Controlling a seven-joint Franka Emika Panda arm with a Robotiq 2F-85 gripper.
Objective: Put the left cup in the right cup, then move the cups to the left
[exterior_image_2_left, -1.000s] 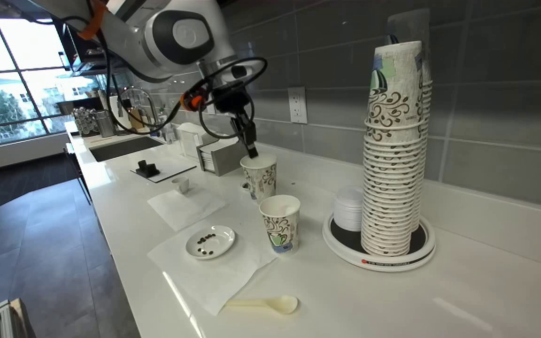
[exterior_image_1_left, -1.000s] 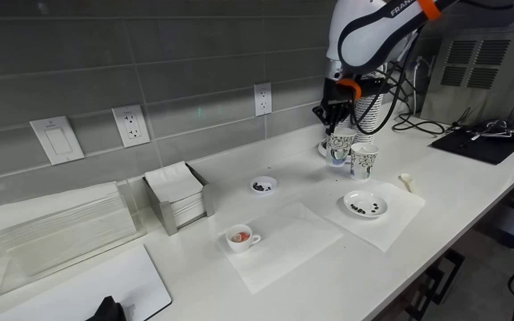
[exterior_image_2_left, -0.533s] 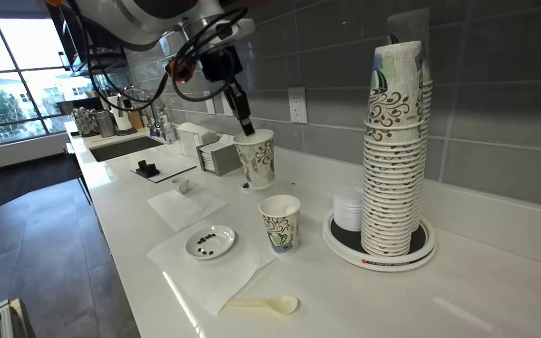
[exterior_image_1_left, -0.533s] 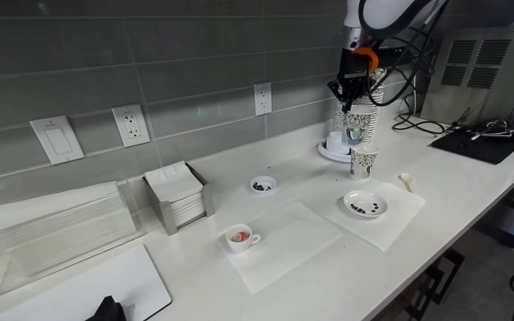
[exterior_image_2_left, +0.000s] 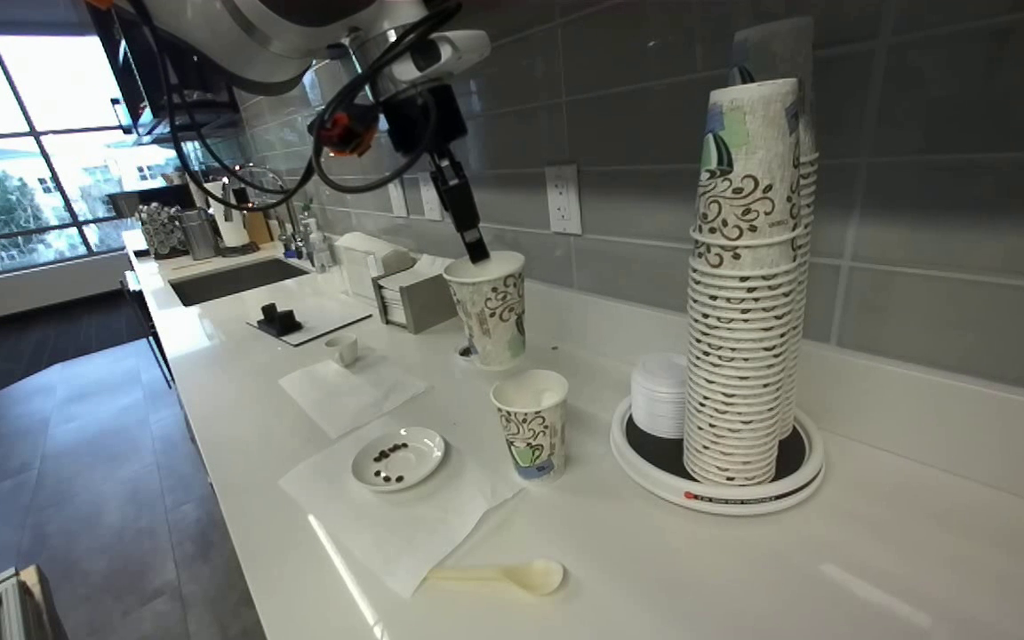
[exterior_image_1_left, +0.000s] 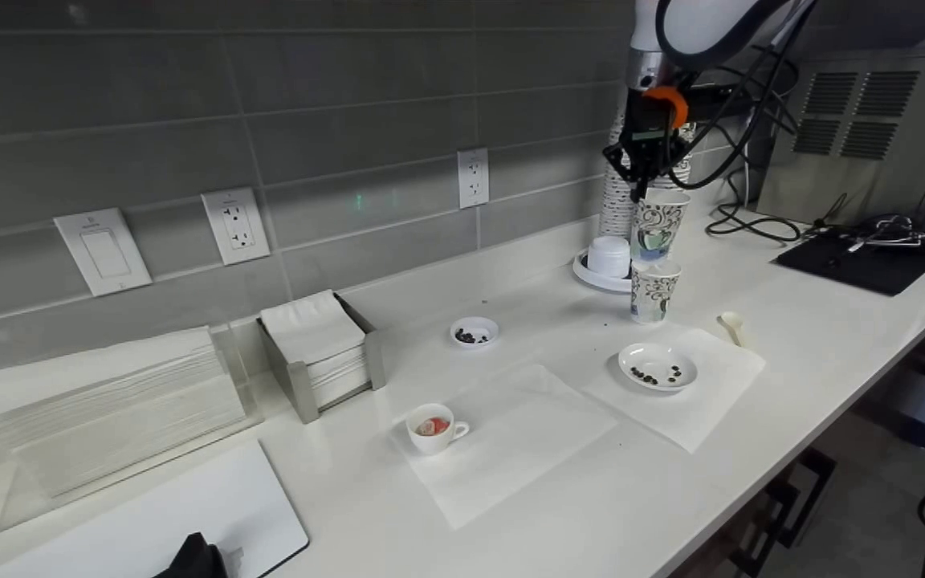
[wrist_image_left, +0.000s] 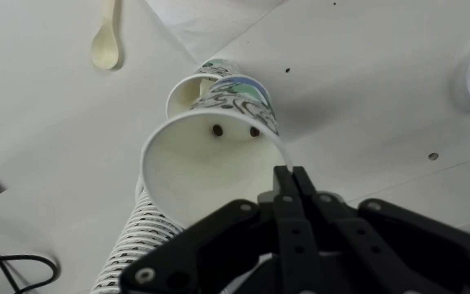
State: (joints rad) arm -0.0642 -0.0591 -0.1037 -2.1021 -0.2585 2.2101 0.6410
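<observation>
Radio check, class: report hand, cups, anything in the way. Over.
Hand gripping upper cup aloft. Not yet nested in lower cup. Pale object inside lower cup, might obstruct.

Text: none legible | lettering on turntable rim: too small

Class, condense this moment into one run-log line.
gripper: shut on left cup at the rim; left cup: off counter, two dark beans visible inside; right cup: standing on counter; nesting: not yet done

The glossy white countertop carries an upright, scroll-printed white paper cup and, near that cup, a long-handled cream spoon, a flat white paper sheet and a round black-topped white turntable.
</observation>
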